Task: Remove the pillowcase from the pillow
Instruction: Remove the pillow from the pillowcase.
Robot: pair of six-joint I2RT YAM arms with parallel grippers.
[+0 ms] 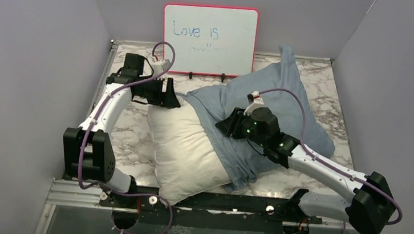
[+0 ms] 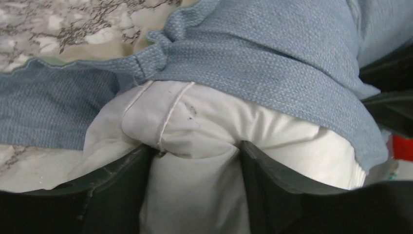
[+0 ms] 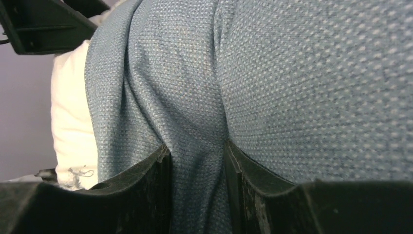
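Note:
The white pillow [image 1: 181, 149] lies mid-table, its near-left half bare. The blue-grey pillowcase [image 1: 287, 96] covers its far-right half and trails toward the back right. My left gripper [image 1: 172, 99] is closing on the pillow's far-left corner; in the left wrist view white fabric [image 2: 195, 146] bulges between the jaws, and the pillowcase's hem [image 2: 253, 63] lies just beyond. My right gripper [image 1: 226, 124] is partly open around a fold of the pillowcase [image 3: 197, 161] at the middle of the pillow; a strip of pillow [image 3: 70, 122] shows at the left there.
A red-framed whiteboard [image 1: 208, 40] reading "Love is" stands at the back edge. Grey walls enclose the marble table [image 1: 129, 127] on the left, right and back. The arms' black mounting rail [image 1: 242, 203] runs along the near edge.

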